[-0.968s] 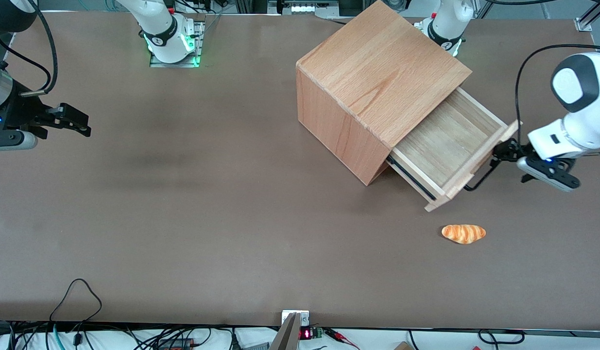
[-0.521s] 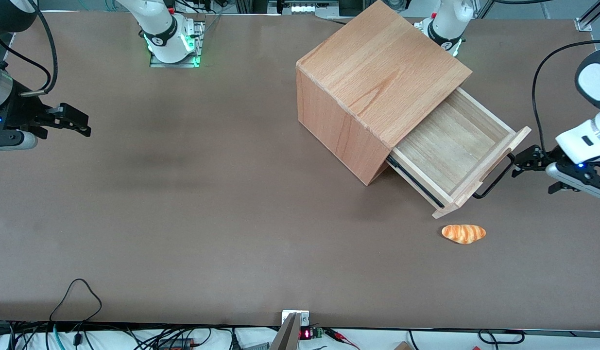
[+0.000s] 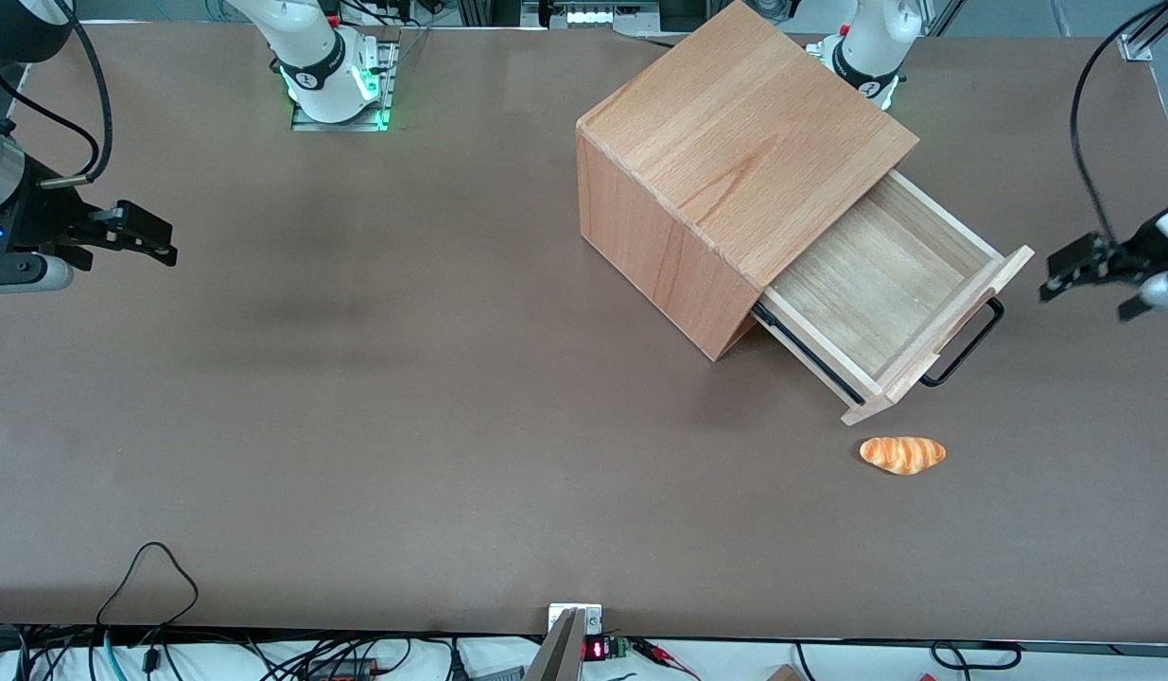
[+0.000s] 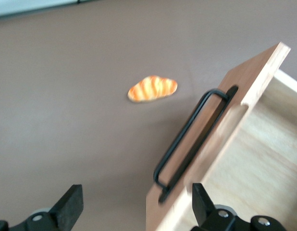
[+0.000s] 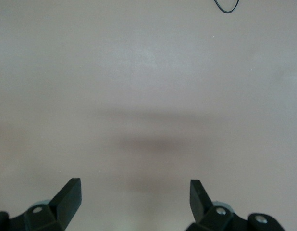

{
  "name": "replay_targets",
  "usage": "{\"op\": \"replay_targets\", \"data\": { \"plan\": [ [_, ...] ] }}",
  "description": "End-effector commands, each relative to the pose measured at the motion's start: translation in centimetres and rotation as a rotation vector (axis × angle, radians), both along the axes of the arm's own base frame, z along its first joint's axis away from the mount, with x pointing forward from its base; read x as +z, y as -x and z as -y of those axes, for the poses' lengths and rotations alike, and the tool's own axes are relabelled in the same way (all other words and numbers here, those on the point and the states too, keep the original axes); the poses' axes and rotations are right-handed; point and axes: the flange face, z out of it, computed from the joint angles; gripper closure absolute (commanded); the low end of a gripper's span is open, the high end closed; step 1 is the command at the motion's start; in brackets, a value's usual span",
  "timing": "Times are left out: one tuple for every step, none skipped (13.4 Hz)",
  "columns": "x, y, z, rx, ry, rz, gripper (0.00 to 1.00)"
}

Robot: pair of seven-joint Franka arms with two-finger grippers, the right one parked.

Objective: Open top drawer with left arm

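Brown table (image 3: 357, 378); top drawer (image 3: 886, 284) pulled out, handle (image 3: 967, 345) near, clear of wide-spread, empty fingers (image 3: 1066, 272).

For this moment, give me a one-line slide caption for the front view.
Top drawer pulled out of the wooden cabinet, open gripper clear of the handle, croissant on the table nearby.

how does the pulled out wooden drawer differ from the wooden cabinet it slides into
The shallow light beech-wood top drawer is an open tray showing a bare floor; the cube-shaped wooden cabinet is a closed box. The drawer is paler and carries a thin black U-shaped handle; the cabinet is more orange and plain. Both are wood and share one angle on the table. The left arm's end effector is open, apart from the handle.
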Motion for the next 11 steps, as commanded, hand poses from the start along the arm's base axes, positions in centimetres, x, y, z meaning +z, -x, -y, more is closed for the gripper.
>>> {"op": "replay_targets", "data": {
  "plan": [
    [2.9, 2.4, 1.2, 0.109, -0.014, -0.057, 0.0],
    [3.6, 2.7, 1.8, 0.141, -0.011, -0.075, 0.0],
    [3.9, 2.9, 2.1, 0.166, -0.011, -0.096, 0.0],
    [4.1, 3.0, 2.3, 0.172, -0.019, -0.103, 0.0],
    [4.1, 3.0, 2.3, 0.173, -0.019, -0.105, 0.0],
    [4.1, 3.1, 2.3, 0.173, -0.036, -0.108, 0.0],
    [4.1, 3.1, 2.2, 0.17, -0.056, -0.108, 0.0],
    [4.2, 3.0, 2.2, 0.168, -0.061, -0.102, 0.0],
    [4.3, 3.0, 2.2, 0.168, -0.057, -0.096, 0.0],
    [4.3, 2.9, 2.2, 0.168, -0.058, -0.094, 0.0],
    [4.2, 2.9, 2.2, 0.168, -0.059, -0.096, 0.0]
  ]
}}
